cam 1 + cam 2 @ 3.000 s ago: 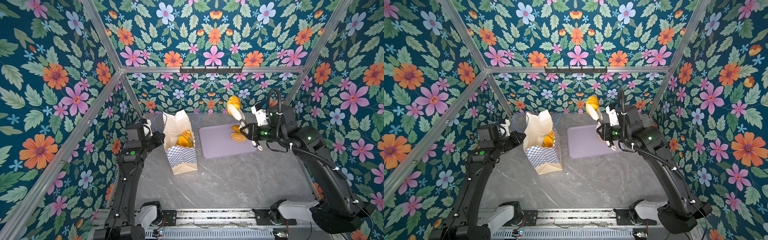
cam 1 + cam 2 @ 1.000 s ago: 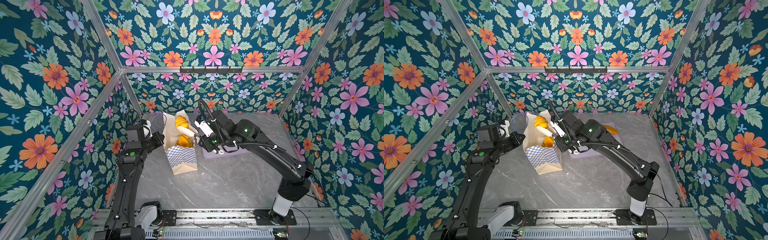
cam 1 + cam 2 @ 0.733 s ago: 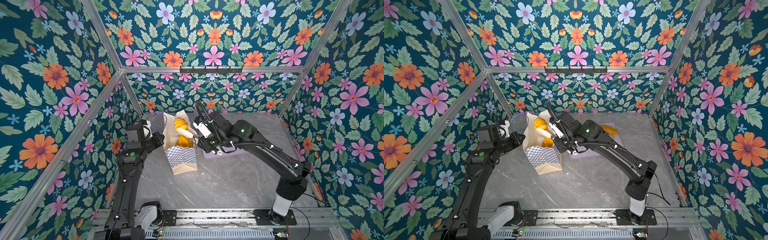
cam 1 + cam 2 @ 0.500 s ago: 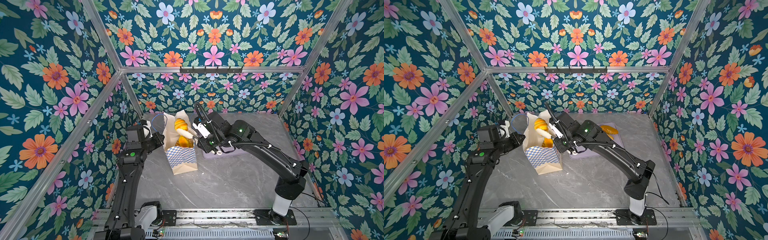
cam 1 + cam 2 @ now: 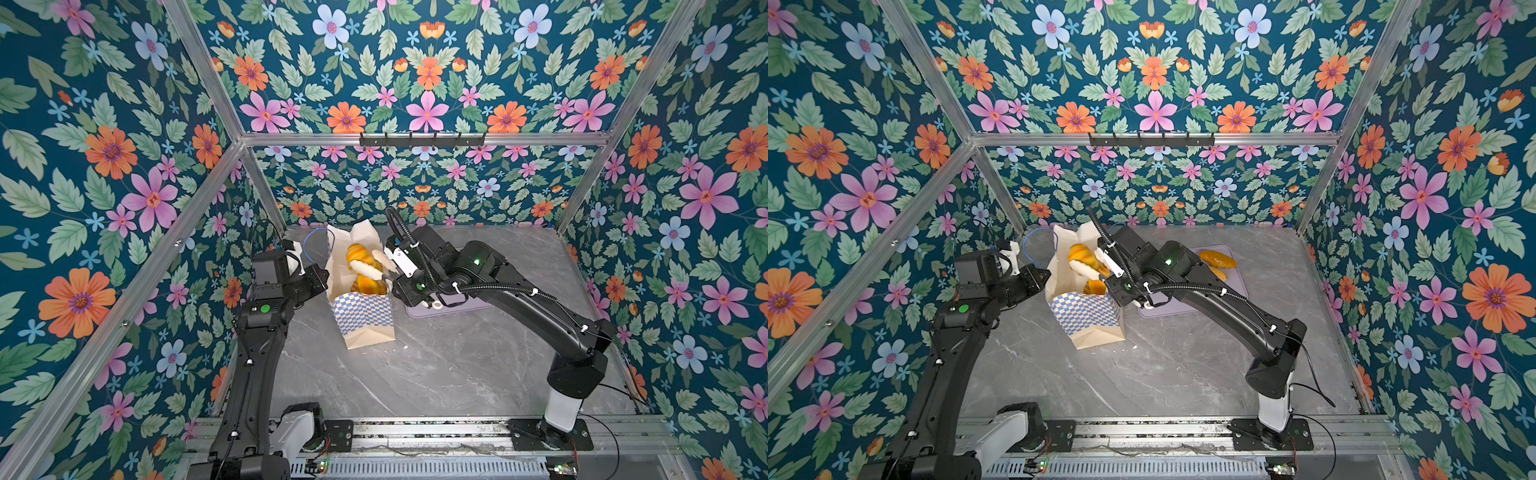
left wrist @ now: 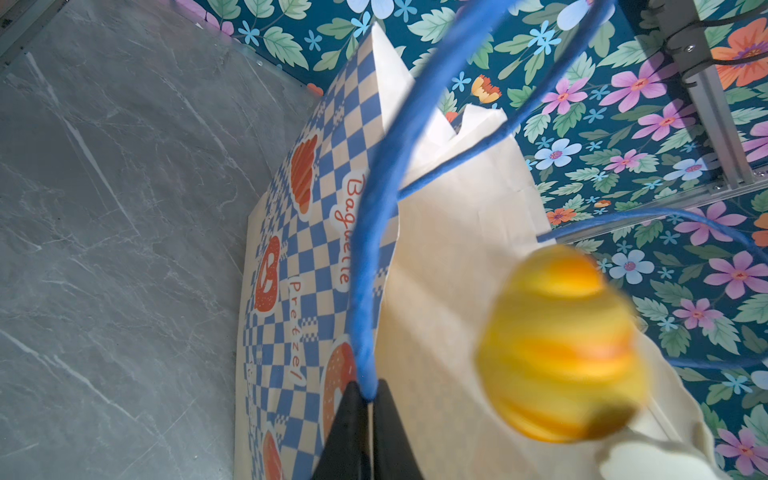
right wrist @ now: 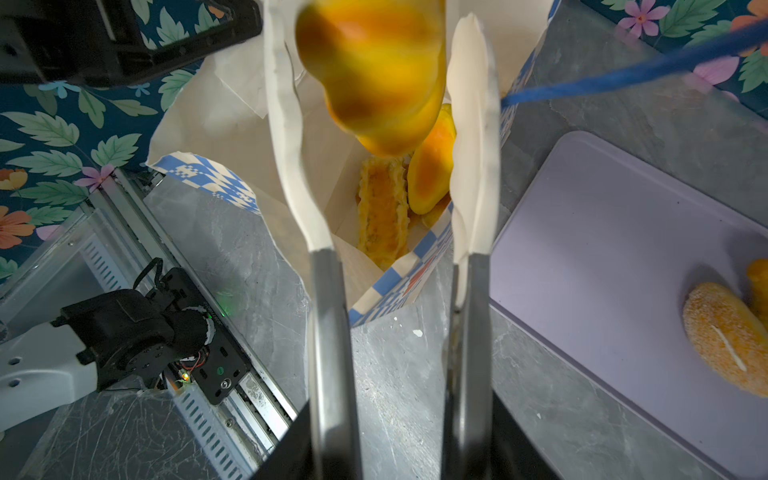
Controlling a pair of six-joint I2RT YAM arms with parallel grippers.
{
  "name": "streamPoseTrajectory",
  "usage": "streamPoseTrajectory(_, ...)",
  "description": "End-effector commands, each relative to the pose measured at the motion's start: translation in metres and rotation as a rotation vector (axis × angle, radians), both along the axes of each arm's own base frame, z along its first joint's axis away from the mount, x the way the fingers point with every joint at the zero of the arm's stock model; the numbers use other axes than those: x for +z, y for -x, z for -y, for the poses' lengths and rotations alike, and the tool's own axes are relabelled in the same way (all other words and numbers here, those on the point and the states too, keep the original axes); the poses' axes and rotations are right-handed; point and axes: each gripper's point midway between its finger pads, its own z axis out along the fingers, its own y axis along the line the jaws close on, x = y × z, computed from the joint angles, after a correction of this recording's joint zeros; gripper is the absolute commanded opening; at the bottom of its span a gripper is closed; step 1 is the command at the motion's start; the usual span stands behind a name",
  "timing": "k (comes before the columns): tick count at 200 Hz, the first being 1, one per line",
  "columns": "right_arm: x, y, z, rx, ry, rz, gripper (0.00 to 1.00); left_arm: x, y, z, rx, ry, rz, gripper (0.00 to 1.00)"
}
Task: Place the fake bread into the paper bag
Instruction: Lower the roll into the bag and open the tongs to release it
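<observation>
The paper bag (image 5: 363,316) (image 5: 1086,318) stands open at the back left of the table. My left gripper (image 6: 365,388) (image 5: 322,277) is shut on its blue cord handle (image 6: 374,249) at the bag's left rim. My right gripper (image 7: 374,16) (image 5: 365,259) (image 5: 1086,261) hangs over the bag's mouth with its white fingers (image 7: 291,145) spread apart. A ridged golden roll (image 7: 374,70) (image 5: 359,254) (image 6: 557,345) sits blurred between them, loose above the opening. More fake bread lies inside the bag: a long crusty piece (image 7: 382,208) and a bun (image 7: 430,178).
A lilac tray (image 7: 602,249) (image 5: 1241,284) lies right of the bag, partly under my right arm. It carries a seeded loaf (image 7: 727,336) and another roll (image 5: 1217,257). The bag's second blue handle (image 7: 623,75) loops toward the back wall. Floral walls close in the table on three sides.
My right arm carried the roll from the tray to above the bag. In the last second its fingers spread and the roll has come loose. The left gripper has not moved.
</observation>
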Motion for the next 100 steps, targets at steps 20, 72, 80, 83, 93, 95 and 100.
streamPoseTrajectory(20, 0.0027, -0.0023, 0.001, 0.001, 0.01, 0.023, 0.52, 0.0008, 0.0006, -0.0019, 0.005, -0.013, 0.005, 0.1)
streamPoseTrajectory(72, 0.0056, -0.003, 0.0002, 0.0, 0.006, 0.034, 0.51, 0.0006, 0.0007, -0.0021, 0.006, -0.014, 0.003, 0.1)
streamPoseTrajectory(80, 0.0069, -0.0026, 0.0001, 0.002, 0.004, 0.037, 0.51, 0.0008, 0.0006, -0.0022, 0.006, -0.013, 0.004, 0.1)
streamPoseTrajectory(83, 0.007, -0.0028, 0.0, 0.001, 0.004, 0.038, 0.51, 0.001, 0.0007, -0.0021, 0.006, -0.013, 0.005, 0.1)
streamPoseTrajectory(93, 0.0087, -0.003, 0.0, 0.0, 0.003, 0.043, 0.51, 0.0006, 0.0009, -0.002, 0.006, -0.013, 0.002, 0.1)
streamPoseTrajectory(95, 0.0099, -0.003, 0.0007, -0.002, 0.001, 0.045, 0.51, 0.001, 0.0008, -0.0021, 0.006, -0.013, 0.004, 0.1)
streamPoseTrajectory(100, 0.0108, -0.003, 0.0008, -0.002, -0.001, 0.047, 0.51, 0.0015, 0.0008, -0.0019, 0.006, -0.013, 0.005, 0.1)
